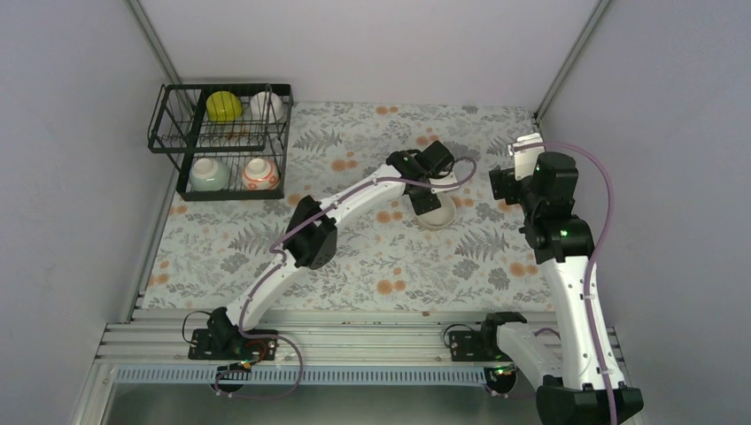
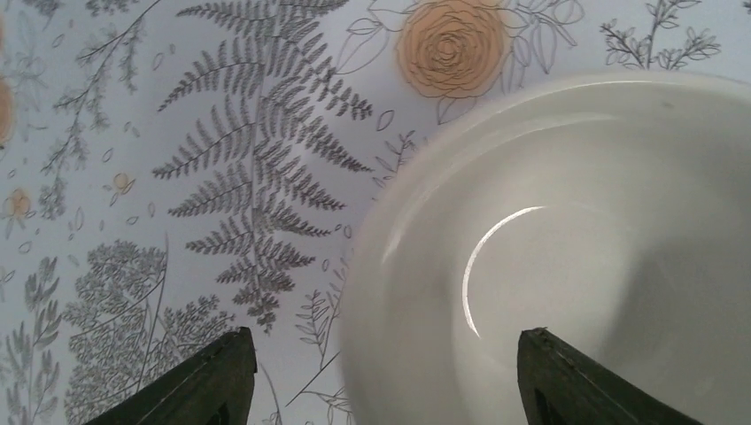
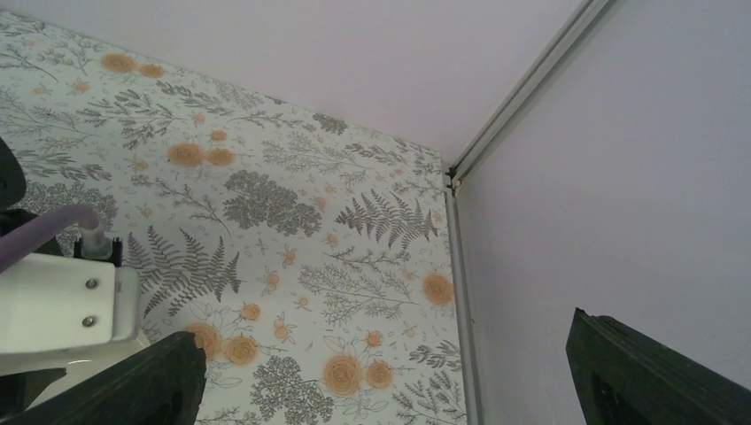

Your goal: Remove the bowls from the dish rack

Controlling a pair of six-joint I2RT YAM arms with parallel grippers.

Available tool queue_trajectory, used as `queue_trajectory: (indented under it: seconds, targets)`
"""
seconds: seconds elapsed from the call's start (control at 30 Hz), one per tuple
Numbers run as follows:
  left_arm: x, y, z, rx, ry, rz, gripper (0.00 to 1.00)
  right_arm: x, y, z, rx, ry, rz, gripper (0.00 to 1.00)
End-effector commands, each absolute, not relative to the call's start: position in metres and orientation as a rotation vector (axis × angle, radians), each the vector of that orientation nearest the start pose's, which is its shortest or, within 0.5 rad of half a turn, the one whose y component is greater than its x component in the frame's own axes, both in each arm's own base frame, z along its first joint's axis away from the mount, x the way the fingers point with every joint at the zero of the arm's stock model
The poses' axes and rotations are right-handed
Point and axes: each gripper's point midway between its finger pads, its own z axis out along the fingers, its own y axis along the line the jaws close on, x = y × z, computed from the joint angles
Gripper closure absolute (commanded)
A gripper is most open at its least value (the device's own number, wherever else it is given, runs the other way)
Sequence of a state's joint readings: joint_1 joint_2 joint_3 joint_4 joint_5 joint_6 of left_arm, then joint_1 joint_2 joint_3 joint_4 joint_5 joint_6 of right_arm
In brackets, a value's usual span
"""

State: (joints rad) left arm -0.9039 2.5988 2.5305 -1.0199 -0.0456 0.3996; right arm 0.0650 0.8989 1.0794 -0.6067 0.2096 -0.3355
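Mid floral cloth [image 2: 133, 133]: left gripper [image 2: 387, 331] parted wide astride near rim of white bowl [image 2: 567, 239], gripping nothing; contact impossible to judge. Risk of snagging rim with inside finger on lifting, tipping or dragging bowl. Far rim cut off. Right gripper [image 3: 385, 323]: parted, empty, raised. Far left in dish rack [image 1: 168, 124]: pale green bowl [image 1: 209, 173], patterned bowl [image 1: 259, 173]; yellow item [image 1: 223, 105], white item [image 1: 266, 104] behind, unidentifiable.

black wire for the dish rack [image 1: 221, 142]. inside, a pale green bowl [image 1: 209, 173], a white bowl with red-orange pattern [image 1: 259, 173], a yellow-green round piece [image 1: 223, 105] and a white piece [image 1: 266, 105]. out on the cloth, a plain white bowl [image 2: 567, 248], glossy. pale tablecloth [image 1: 372, 266] printed with grey ferns and orange roses. white left arm [image 1: 266, 292] and right arm [image 1: 571, 274] with black joints, purple cable [image 1: 607, 204]. lilac-grey walls [image 1: 71, 177].
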Motion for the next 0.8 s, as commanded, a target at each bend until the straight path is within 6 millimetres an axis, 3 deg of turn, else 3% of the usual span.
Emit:
queue_trajectory:
  seconds: [0.0, 0.17, 0.27, 0.43, 0.57, 0.67, 0.77]
  targets:
    - [0.396, -0.470, 0.130, 1.487, 2.066, -0.070, 0.25, 0.303, -0.011, 0.323, -0.250, 1.971, -0.342, 0.00]
    - [0.404, -0.456, 0.187, 1.398, 1.988, 0.012, 0.24, 0.299, -0.012, 0.332, -0.231, 1.941, -0.337, 0.00]
    - [0.411, -0.435, 0.227, 1.321, 1.946, 0.105, 0.23, 0.298, -0.008, 0.339, -0.234, 1.928, -0.308, 0.00]
    - [0.413, -0.387, 0.278, 1.204, 1.948, 0.250, 0.22, 0.298, -0.004, 0.343, -0.254, 1.929, -0.286, 0.00]
    - [0.418, -0.330, 0.310, 1.083, 1.942, 0.325, 0.22, 0.306, 0.005, 0.339, -0.314, 1.948, -0.251, 0.00]
    - [0.421, -0.282, 0.297, 1.048, 2.020, 0.371, 0.25, 0.317, 0.014, 0.332, -0.350, 1.981, -0.206, 0.00]
    - [0.407, -0.247, 0.290, 1.021, 2.071, 0.354, 0.29, 0.326, 0.023, 0.330, -0.386, 1.994, -0.154, 0.00]
